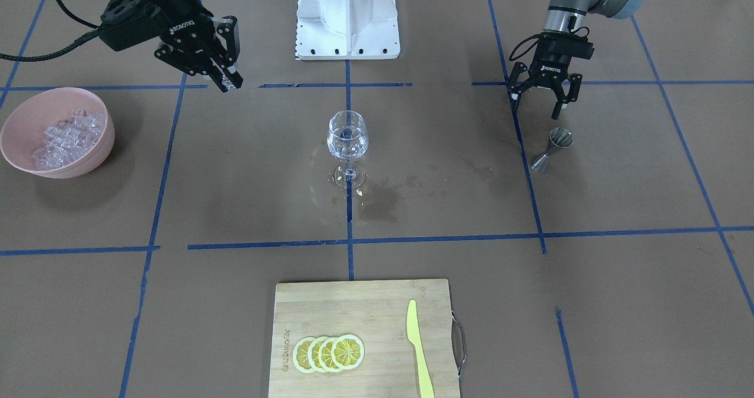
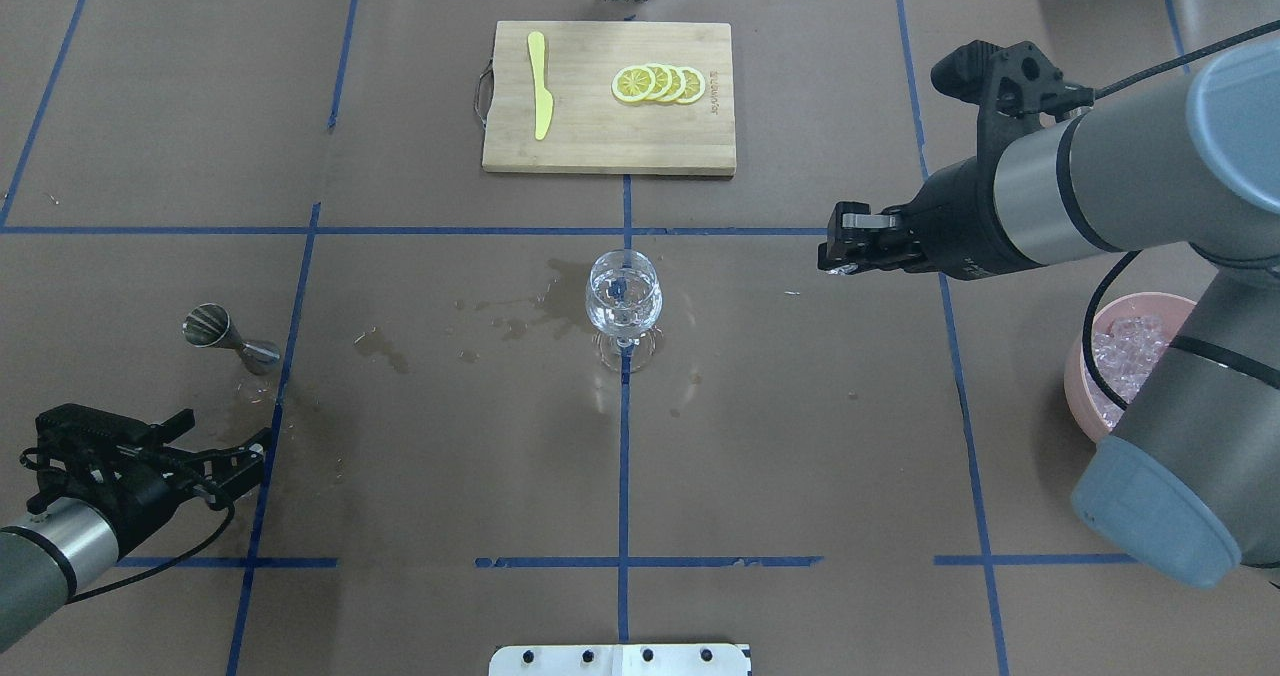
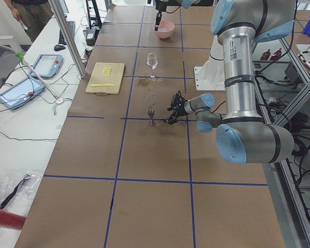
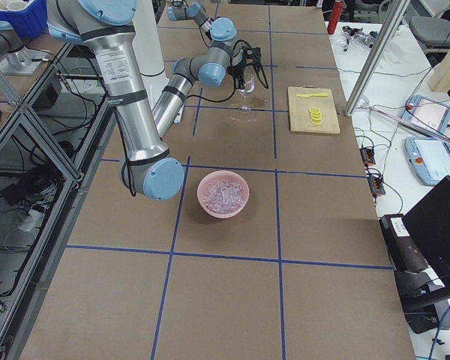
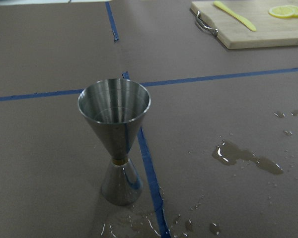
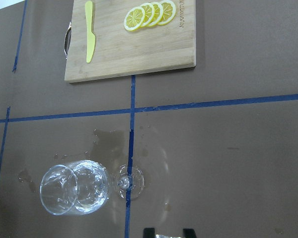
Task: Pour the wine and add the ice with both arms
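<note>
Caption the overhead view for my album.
Wine glass at centre; right gripper holds an ice cube, open left gripper near the steel jigger.

The right arm (image 2: 1050,196) hid half of the pink bowl (image 2: 1078,386) behind the right gripper (image 2: 830,253). The ice bit (image 1: 223,82) pinched in that gripper looked tiny and blurry. Far ahead of it, the picture's edge cut off the board (image 1: 353,315).

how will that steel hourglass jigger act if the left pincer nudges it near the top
The shiny double-cone steel jigger stands upright on its smaller cone, so a high push would probably tip it. Smooth metal and droplets round its base suggest it may slip. It looks rigid.
</note>
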